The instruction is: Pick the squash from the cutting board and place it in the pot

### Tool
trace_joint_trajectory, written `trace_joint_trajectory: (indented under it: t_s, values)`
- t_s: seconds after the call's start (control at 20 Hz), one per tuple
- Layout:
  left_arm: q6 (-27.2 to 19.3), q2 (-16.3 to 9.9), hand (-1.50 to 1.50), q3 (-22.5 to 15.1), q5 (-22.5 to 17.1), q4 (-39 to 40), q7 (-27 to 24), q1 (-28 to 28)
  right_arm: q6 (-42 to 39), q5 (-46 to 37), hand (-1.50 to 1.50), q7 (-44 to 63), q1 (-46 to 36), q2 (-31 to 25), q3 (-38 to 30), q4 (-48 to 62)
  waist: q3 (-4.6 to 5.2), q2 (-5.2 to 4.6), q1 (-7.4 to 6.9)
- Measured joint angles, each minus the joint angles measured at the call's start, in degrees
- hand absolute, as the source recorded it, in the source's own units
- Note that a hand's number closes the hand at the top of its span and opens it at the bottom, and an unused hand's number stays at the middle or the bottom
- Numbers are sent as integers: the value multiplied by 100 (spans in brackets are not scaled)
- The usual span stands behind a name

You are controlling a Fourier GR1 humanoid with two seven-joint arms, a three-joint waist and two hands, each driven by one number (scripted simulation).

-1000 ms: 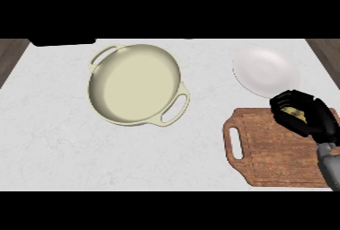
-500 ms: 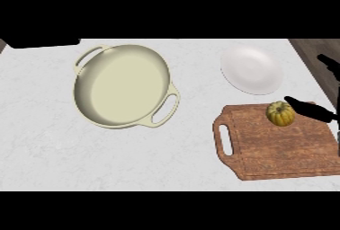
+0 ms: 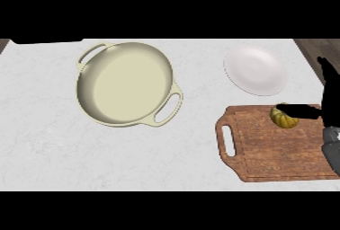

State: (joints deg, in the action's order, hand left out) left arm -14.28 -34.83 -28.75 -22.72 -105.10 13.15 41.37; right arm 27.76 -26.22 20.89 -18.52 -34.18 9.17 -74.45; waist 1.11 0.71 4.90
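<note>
A small yellow-green squash [image 3: 283, 118] lies on the wooden cutting board [image 3: 272, 152], near its far right corner. My right hand [image 3: 328, 101] comes in at the view's right edge. Its fingers [image 3: 327, 72] point up and away, and its thumb [image 3: 304, 111] reaches left, touching the squash's upper right side. The hand is open and not curled round the squash. The cream pot [image 3: 126, 83], a wide shallow one with two handles, stands well to the left with nothing inside. My left hand is out of view.
A white plate [image 3: 256, 70] sits behind the cutting board, at the back right. The board's cut-out handle [image 3: 230, 141] faces left, toward the pot. The counter's dark edge shows at the far right corner.
One second ago my right hand covered the squash with curled fingers. It then opened and drew back to the right, baring the squash. Now its thumb rests against the squash.
</note>
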Motion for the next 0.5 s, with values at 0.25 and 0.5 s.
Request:
trace_joint_trajectory:
  t_s: [0.25, 0.5]
  values:
    - [-19, 51, 0, -128, 25, 120, -88, -161, -196, -123, -150, 1035, -229, 217, 54, 200, -18, -29, -42]
    - [-30, 87, 0, -233, 47, 237, -209, -316, -747, -111, -150, 1938, -288, 422, 265, 506, -29, -64, -110]
